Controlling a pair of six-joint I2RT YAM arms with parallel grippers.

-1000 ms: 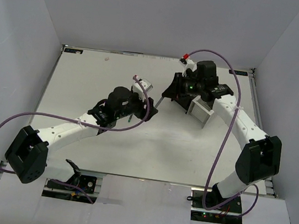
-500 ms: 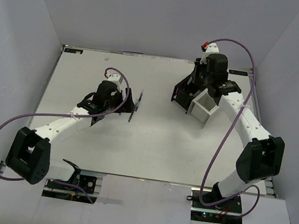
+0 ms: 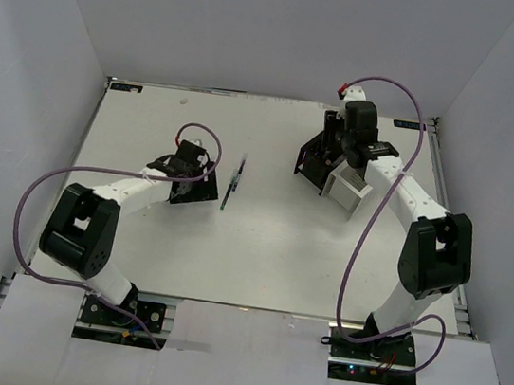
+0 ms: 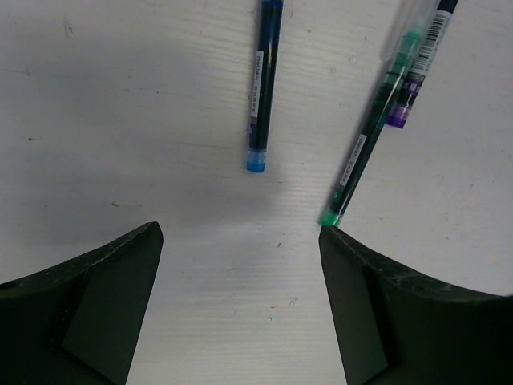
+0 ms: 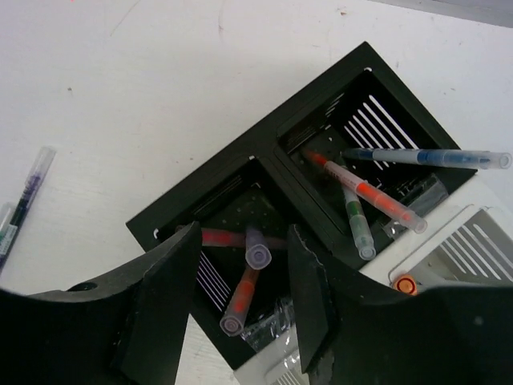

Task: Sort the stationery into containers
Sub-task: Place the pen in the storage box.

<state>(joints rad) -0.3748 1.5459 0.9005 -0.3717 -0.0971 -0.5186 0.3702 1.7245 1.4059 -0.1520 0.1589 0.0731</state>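
Left gripper (image 4: 240, 237) is gaping, empty, over the table (image 4: 120, 120); 3 pens (image 4: 258, 88) are lying ahead, tops cut off. Right gripper (image 5: 243, 269) is hanging parted, gripping nothing, masking part of the black box (image 5: 264, 152) of markers (image 5: 365, 192); white box (image 5: 473, 233) is running off-frame.

Bare desk (image 3: 258, 250) runs along the near edge and into the far-left corner. Loose pens (image 3: 233, 181) lie mid-desk, just ahead of the spread left pincer (image 4: 240, 233). Toward the far-right corner the black box (image 3: 311, 165) and white box (image 3: 351, 189) touch, a blue pen (image 5: 425, 156) across the black box's rim, the right pincer (image 5: 243, 233) above them
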